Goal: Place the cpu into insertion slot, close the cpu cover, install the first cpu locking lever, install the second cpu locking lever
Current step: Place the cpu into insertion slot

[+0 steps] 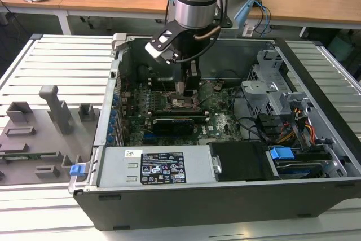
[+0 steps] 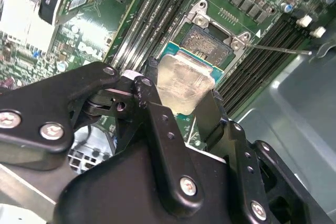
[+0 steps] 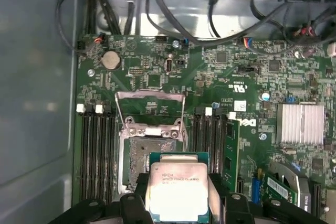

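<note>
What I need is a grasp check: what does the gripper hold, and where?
The cpu, pinched at two opposite edges by the gripper.

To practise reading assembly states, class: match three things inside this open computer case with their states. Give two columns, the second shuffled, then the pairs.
1. silver-topped square cpu
2. thin silvery hinged cpu cover
3. black-framed square socket

A. swung open
B. bare, nothing seated in it
C. clamped in the black gripper

Pairs: 1-C, 2-A, 3-B
</note>
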### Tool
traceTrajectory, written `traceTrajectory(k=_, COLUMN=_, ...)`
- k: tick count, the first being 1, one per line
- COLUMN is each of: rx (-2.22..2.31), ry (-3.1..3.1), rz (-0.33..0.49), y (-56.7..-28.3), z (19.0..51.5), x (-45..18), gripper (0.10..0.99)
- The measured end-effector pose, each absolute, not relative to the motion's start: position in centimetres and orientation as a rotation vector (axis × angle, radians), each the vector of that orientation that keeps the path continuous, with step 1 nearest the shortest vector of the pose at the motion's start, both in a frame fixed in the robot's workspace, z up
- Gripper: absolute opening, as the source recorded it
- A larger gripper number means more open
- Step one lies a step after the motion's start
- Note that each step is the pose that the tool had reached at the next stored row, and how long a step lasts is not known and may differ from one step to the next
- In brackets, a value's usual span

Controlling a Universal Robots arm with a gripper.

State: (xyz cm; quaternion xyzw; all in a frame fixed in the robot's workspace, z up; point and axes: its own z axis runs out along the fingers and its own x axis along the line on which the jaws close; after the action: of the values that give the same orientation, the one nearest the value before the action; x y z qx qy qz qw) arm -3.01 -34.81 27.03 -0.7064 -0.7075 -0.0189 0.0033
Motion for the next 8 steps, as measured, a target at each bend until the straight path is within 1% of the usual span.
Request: traceTrajectory(k=8, rx=-2.271, ry=-2.162, rz=-0.059, y=-34.71, z=26.01, x=-3.11, gripper=0.525)
